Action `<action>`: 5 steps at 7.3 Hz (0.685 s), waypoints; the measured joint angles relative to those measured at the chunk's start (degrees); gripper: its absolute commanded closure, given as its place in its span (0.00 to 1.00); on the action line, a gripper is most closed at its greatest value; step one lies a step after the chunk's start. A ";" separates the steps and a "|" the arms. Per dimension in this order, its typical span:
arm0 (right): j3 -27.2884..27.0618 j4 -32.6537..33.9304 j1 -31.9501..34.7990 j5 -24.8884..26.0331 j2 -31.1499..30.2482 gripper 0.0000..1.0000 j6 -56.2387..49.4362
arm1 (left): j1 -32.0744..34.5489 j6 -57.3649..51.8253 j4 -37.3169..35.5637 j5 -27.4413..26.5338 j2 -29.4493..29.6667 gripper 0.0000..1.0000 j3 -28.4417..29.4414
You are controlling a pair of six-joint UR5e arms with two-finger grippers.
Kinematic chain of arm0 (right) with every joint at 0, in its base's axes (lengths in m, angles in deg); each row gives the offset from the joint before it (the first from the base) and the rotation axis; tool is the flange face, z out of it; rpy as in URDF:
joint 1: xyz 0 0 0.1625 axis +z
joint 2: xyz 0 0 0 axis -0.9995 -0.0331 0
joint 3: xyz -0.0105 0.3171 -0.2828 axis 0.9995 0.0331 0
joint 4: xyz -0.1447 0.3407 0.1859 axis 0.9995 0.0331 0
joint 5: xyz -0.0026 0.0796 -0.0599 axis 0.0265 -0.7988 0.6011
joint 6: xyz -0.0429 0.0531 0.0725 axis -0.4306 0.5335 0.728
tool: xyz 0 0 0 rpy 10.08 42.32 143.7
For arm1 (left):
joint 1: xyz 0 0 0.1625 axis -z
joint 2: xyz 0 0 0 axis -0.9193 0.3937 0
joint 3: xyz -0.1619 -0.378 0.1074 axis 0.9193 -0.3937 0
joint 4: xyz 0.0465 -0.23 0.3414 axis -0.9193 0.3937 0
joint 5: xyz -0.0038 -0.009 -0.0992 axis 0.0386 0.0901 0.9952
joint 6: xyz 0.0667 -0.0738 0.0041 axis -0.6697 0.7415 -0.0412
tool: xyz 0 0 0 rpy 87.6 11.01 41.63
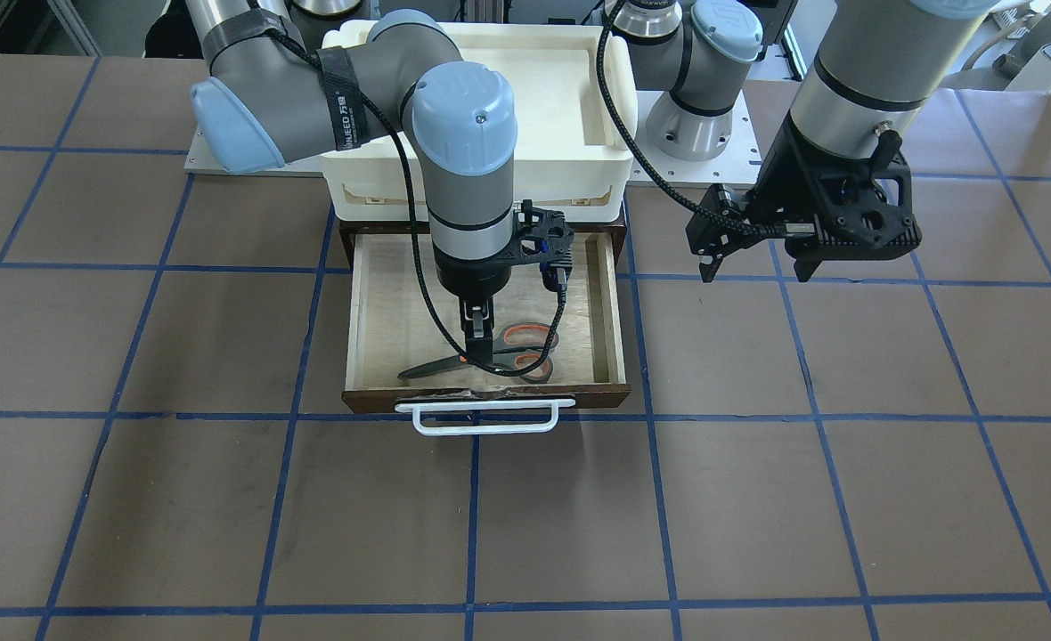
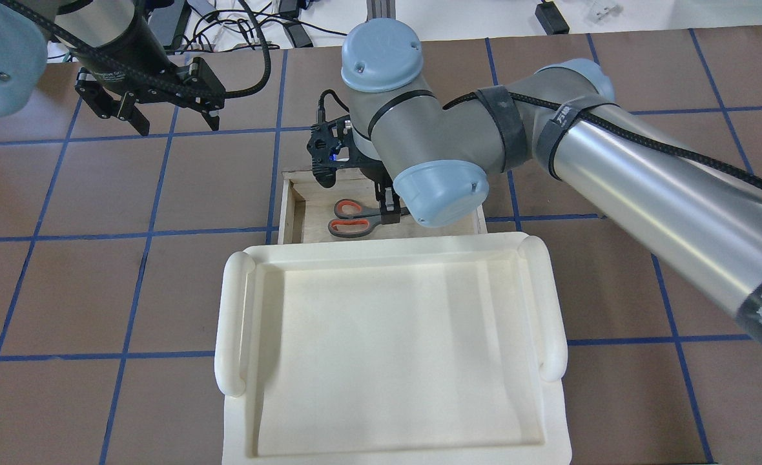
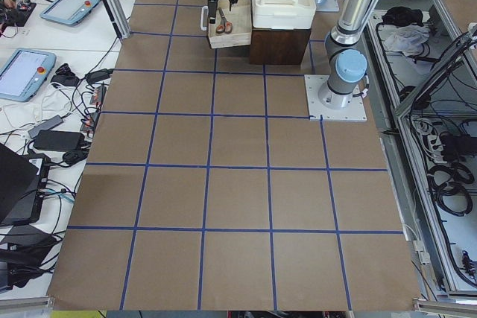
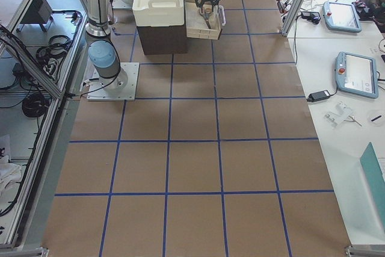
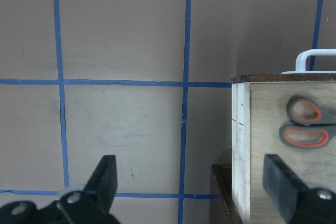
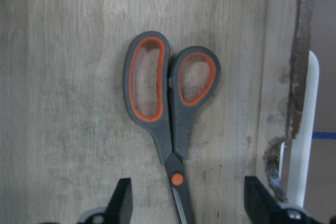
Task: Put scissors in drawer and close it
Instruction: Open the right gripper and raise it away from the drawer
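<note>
Front camera is looking steeply down from across the table (image 1: 757, 499) and overhead camera is looking down from the opposite side, both sharing the open drawer (image 1: 616, 303) and scissors (image 1: 518, 335). Side cameras are looking along the table from either end, far off, drawer small at top. Wrist cameras are looking straight down, close: right onto the scissors, left onto table beside the drawer.

A wide brown table (image 3: 238, 199) is marked into squares by blue tape lines (image 3: 186, 115). A white bench runs along one of its long sides, carrying teach pendants (image 4: 360, 73) and loose cables (image 3: 63, 121). Aluminium posts (image 4: 299, 1) stand at the edges under even light.
</note>
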 measured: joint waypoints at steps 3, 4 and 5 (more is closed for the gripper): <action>0.03 0.39 -3.92 0.17 -4.79 0.00 20.92 | 0.09 0.44 -1.06 0.43 0.58 0.00 -0.01; 0.02 0.42 -5.54 -0.20 -6.08 0.00 31.89 | 0.71 0.71 -2.77 0.64 1.09 0.00 -0.08; 0.02 0.39 -6.61 -0.48 -7.30 0.00 44.71 | 2.26 1.31 -5.29 0.68 1.90 0.00 -0.13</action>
